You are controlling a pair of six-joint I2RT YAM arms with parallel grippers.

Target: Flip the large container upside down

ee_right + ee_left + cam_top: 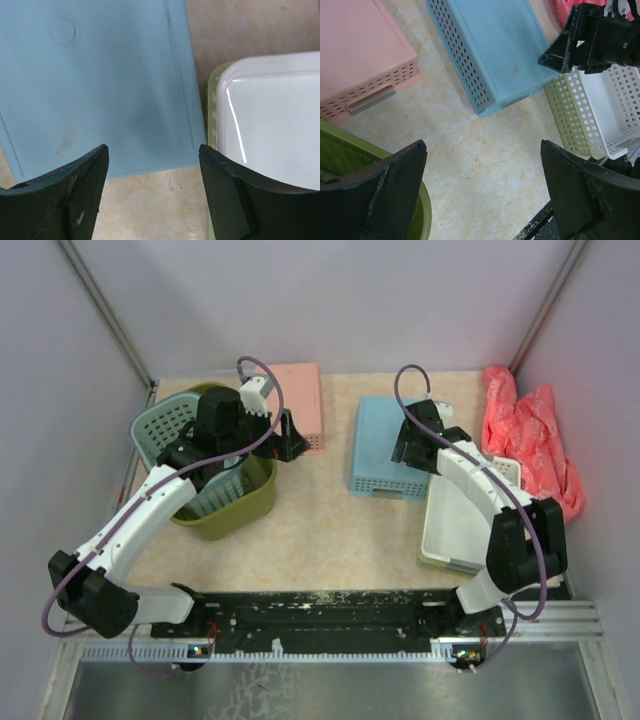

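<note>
The large olive-green container (240,508) stands open side up at the left of the table, with a teal perforated basket (170,428) resting in it. Its green rim (350,152) shows at the lower left of the left wrist view. My left gripper (292,438) is open and empty, just past the container's far right corner, above bare table (484,150). My right gripper (405,450) is open and empty over the near edge of the blue tray (153,150), far from the container.
A pink tray (300,400) lies upside down at the back, beside the left gripper. A blue tray (385,450) lies upside down in the middle. A white tray (455,525) is stacked in a pale green one at the right. Red plastic (530,435) lies against the right wall.
</note>
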